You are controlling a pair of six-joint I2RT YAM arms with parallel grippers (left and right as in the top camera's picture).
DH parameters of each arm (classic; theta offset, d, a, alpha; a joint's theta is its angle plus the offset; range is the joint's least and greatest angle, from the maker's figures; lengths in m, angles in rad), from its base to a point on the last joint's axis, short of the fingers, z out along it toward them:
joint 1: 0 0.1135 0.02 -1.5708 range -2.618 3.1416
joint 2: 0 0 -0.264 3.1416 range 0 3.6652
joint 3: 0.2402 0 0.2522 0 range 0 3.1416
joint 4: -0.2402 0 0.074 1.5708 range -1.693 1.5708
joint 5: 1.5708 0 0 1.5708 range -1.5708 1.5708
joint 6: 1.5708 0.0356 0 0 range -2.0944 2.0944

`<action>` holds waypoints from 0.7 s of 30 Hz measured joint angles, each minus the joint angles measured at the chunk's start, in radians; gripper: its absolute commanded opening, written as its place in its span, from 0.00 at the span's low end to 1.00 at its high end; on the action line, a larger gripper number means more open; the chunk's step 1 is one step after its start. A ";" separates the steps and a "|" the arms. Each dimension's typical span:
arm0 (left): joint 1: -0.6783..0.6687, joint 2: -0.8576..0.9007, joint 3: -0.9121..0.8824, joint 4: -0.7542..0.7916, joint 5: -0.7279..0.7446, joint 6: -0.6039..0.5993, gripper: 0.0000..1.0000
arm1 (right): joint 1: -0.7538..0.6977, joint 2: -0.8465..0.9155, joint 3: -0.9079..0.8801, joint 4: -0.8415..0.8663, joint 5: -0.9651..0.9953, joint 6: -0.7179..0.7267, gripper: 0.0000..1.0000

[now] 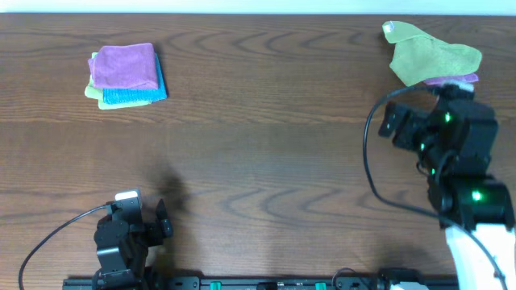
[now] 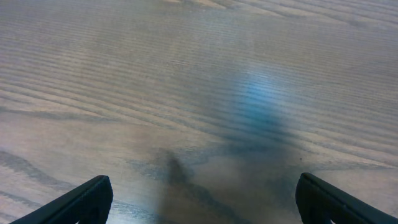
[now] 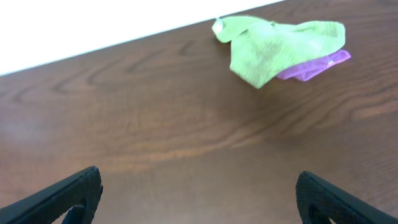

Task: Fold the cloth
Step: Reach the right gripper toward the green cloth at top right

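Right gripper point(image 3: 199, 196) gaped, the cloth point(image 3: 273, 46) at one o'clock.
A pinch on green alone seemed wisest, sparing the purple cloth point(image 3: 317, 65).

Folded stack point(image 1: 125, 74), purple cloth point(image 3: 314, 65), wood tbl point(image 1: 266, 145).

Black arms point(image 1: 455, 137), green lights point(image 1: 477, 196), black cables point(image 1: 368, 153), dark fingers point(image 3: 68, 193)

Overhead: bright, even light; one faint soft shadow on the table point(image 1: 173, 193), near left. Left wrist view sharp — bluish glare patch, dark shadow under it. Right wrist: far background blown white.
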 measured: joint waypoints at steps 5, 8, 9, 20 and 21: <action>0.000 0.000 0.000 0.000 0.000 0.000 0.95 | 0.000 0.117 0.135 -0.030 0.103 0.070 0.99; 0.000 0.000 0.000 0.000 0.000 0.000 0.95 | -0.015 0.168 0.209 -0.068 0.167 0.090 0.99; 0.000 0.000 0.000 0.000 0.000 0.000 0.95 | -0.026 0.180 0.225 -0.071 0.181 0.095 0.99; 0.000 0.000 0.000 0.000 0.000 0.000 0.95 | -0.264 0.378 0.249 0.031 0.129 0.079 0.99; 0.000 0.000 0.000 0.000 0.000 0.000 0.95 | -0.280 0.408 0.249 0.053 0.113 0.070 0.99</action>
